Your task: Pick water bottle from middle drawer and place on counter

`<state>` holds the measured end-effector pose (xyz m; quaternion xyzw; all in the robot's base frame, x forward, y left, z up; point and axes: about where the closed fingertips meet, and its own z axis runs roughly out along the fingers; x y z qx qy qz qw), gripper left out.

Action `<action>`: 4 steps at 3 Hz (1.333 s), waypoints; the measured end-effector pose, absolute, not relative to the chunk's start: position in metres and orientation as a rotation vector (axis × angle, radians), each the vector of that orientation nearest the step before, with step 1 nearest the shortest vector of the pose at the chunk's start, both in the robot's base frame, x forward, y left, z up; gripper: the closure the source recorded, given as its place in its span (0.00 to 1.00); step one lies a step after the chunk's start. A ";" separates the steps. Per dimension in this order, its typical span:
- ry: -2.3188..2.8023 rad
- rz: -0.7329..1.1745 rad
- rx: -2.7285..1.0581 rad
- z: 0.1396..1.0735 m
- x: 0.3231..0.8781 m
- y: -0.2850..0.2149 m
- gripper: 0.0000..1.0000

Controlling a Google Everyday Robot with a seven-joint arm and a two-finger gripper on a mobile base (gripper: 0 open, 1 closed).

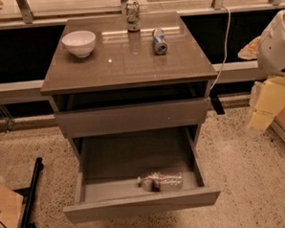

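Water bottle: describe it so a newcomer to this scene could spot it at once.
Left of the gripper at the right edge stands the grey-brown counter, with the middle drawer pulled open below it. The water bottle lies on its side near that drawer's front panel: clear ribbed plastic with a dark label, unlike the metal cans on the counter.
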<state>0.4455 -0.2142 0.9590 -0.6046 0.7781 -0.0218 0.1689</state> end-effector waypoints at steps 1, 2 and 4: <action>2.206 0.025 -1.705 0.930 0.453 -0.223 0.00; 2.190 0.144 -1.651 0.889 0.463 -0.233 0.00; 2.190 0.178 -1.620 0.870 0.471 -0.219 0.00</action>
